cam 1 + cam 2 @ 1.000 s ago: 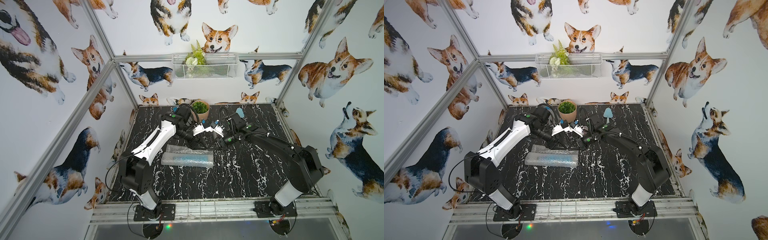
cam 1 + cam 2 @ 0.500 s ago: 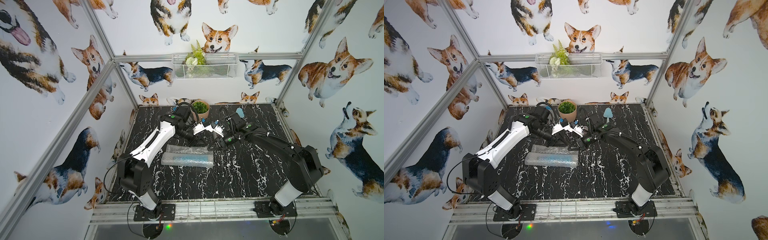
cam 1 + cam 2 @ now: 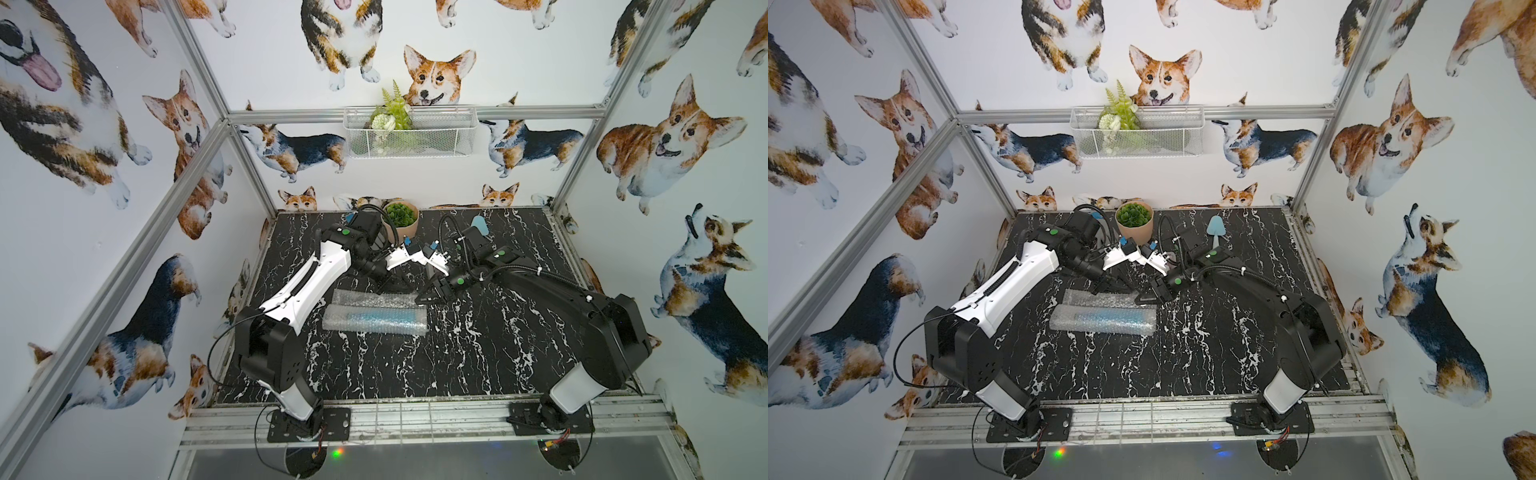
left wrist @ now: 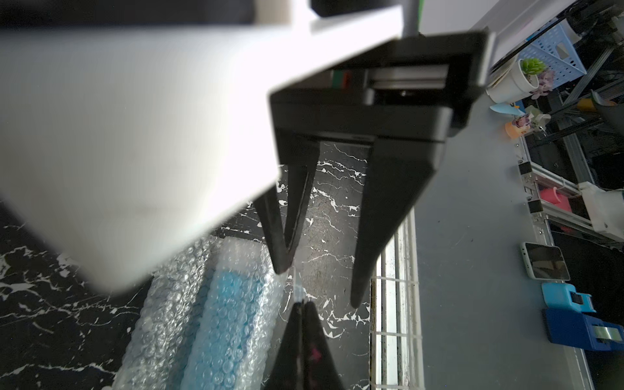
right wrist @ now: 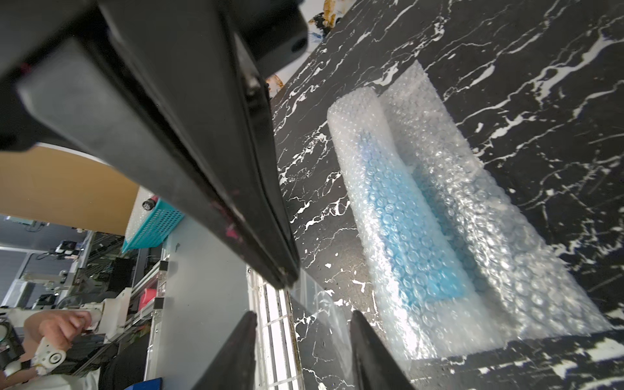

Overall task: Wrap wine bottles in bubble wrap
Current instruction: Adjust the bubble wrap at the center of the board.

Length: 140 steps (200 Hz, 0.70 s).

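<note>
**Top views.** A black marble-patterned table (image 3: 478, 353) is shown inside walls printed with corgis. The bubble wrap (image 3: 374, 309) is laid crosswise near the table's middle. Its near part is rolled around the wine bottle (image 3: 380, 321), and a free flap is left flat on the far side. The bottle is laid on its side, and its blue is seen through the bubbles in both top views. The left gripper (image 3: 405, 287) and the right gripper (image 3: 419, 298) are held close together well above the flap's far right corner. A potted plant (image 3: 401, 220) and a light-blue trowel (image 3: 1217, 226) are placed at the back, and a wire basket (image 3: 436, 137) is hung on the rear wall.

**Left wrist view.** The left gripper (image 4: 303, 310) is seen with its jaws pressed together. The right gripper (image 4: 319, 287) is seen with its jaws spread and nothing between them. The wrapped bottle (image 4: 229, 314) is seen beside them on the table.

**Right wrist view.** The right gripper (image 5: 304, 315) is shown parted. The left gripper (image 5: 283, 270) is shown closed, with a thin clear film (image 5: 320, 310) at its tips. The film is pinched. The wrap (image 5: 489, 243) and the bottle (image 5: 405, 229) are seen touched by neither gripper.
</note>
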{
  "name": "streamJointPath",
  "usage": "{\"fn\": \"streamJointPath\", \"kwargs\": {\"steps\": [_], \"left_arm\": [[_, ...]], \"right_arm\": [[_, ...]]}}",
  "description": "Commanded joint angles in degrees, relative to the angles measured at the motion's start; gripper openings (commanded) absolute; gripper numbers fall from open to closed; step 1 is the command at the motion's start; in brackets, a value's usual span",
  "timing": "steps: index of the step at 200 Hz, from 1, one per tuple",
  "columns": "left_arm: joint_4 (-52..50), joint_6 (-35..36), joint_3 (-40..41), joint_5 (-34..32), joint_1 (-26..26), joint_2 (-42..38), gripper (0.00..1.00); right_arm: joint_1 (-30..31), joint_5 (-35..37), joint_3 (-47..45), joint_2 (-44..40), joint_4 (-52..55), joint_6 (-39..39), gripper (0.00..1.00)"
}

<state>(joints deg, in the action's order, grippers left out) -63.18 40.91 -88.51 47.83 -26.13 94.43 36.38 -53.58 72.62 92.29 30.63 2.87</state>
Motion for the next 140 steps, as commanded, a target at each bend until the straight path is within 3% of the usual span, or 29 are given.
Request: {"fn": "streamJointPath", "kwargs": {"steps": [1, 42, 60, 67, 79, 92, 100, 140], "left_arm": [[-2.42, 0.12, -0.47, -2.13, 0.5, -1.07, 0.0], [-2.92, -4.17, -0.53, -8.23, 1.77, -2.11, 0.0], [-0.85, -7.58, 1.25, -10.96, 3.42, -3.75, 0.0], [0.46, -9.52, 2.18, -11.77, 4.54, -4.73, 0.0], [1.6, -11.79, 3.75, -11.0, 7.19, -6.5, 0.0], [2.57, -12.75, 5.65, -9.98, 9.44, -8.98, 0.0], [3.24, -13.18, 7.21, -9.67, 10.66, -10.54, 0.0], [4.76, -13.89, 11.21, -5.4, 14.26, -15.52, 0.0]], "right_arm": [[-0.07, 5.06, -0.71, -1.29, -1.99, 2.14, 0.58], [-3.43, 6.93, -2.97, -2.8, -6.74, 2.05, 0.61], [-3.43, 10.85, -5.26, -2.3, -12.36, 3.32, 0.62], [-3.42, 11.4, -6.06, -1.5, -14.84, 3.15, 0.69], [-3.42, 11.17, -5.82, 0.63, -17.09, 2.62, 0.72], [-3.12, 10.62, -3.11, 4.31, -16.45, 2.93, 0.76], [-2.67, 10.81, -0.17, 7.4, -14.26, 3.63, 0.84], [-0.58, 10.23, 11.57, 20.51, -7.64, 4.93, 0.86]]}}
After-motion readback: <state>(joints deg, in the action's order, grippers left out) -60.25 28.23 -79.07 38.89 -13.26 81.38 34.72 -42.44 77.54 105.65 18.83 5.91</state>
